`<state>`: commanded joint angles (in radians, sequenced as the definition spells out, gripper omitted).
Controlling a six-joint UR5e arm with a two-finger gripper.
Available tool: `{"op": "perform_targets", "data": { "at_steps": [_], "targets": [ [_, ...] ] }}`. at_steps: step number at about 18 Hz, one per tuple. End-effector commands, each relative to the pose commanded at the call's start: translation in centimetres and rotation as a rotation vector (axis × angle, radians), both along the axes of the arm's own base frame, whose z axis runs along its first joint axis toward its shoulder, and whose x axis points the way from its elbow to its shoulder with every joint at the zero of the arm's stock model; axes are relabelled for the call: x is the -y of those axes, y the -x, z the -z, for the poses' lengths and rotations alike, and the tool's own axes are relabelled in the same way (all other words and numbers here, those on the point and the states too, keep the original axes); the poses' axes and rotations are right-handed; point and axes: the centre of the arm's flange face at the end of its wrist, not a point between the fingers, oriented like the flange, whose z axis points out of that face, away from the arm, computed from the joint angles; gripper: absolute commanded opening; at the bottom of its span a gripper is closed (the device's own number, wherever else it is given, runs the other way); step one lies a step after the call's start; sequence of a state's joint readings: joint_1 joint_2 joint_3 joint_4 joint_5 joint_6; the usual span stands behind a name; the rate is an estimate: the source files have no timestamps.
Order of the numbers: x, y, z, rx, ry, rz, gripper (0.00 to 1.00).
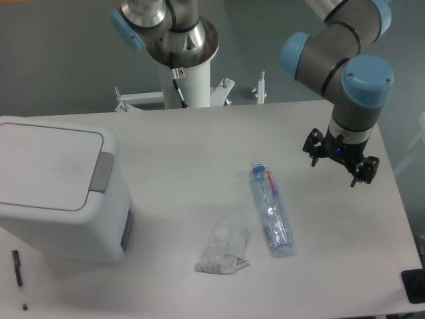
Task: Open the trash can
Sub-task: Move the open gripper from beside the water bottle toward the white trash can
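The bent arm holds its claw [341, 164] spread wide above the desk's [199, 146] right edge, and one trash can [60, 189], one bottle [271, 209], one wrapper [222, 249] and one pen [19, 279] rest there.

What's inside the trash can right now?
Cannot tell: the trash can has its flat lid shut, hiding the interior. Only the grey latch tab shows on top.

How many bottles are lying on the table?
1. The plastic bottle lies on its side near the middle of the table, right of the crumpled wrapper. Nothing shows another hiding behind the trash can.
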<state>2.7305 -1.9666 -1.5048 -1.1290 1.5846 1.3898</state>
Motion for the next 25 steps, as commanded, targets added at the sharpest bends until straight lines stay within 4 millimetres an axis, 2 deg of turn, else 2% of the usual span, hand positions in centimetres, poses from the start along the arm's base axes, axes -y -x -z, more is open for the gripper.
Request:
{"op": "perform_targets", "data": {
  "at_steps": [5, 7, 9, 11, 14, 17, 19, 22, 23, 25],
  "targets": [
    [-0.1, -0.4, -1.0, -0.003, -0.023, 0.005, 1.0],
    [-1.0, -1.2, -1.5, 0.001, -0.051, 0.021, 1.0],
    [-1.5, -2.3, -0.3, 0.025, -0.052, 0.036, 1.0],
    [-1.6, -2.7, -0.7, 0.041, -0.097, 0.018, 1.0],
    [-2.3, -4.2, -0.1, 0.099, -0.163, -0.126, 1.0],
    [-4.4, -5.9, -0.8, 0.154, -0.248, -0.25, 1.0],
    [-5.4, -6.3, -1.2, 0.208, -0.333, -0.317, 1.0],
    [-6.2, -6.4, -2.1, 0.206, -0.416, -0.318, 1.0],
    [-6.9, -7.1, -2.1, 0.212, -0.421, -0.305, 1.0],
    [-8.2, -8.7, -3.6, 0.213, -0.436, -0.324, 1.0]
  ]
}}
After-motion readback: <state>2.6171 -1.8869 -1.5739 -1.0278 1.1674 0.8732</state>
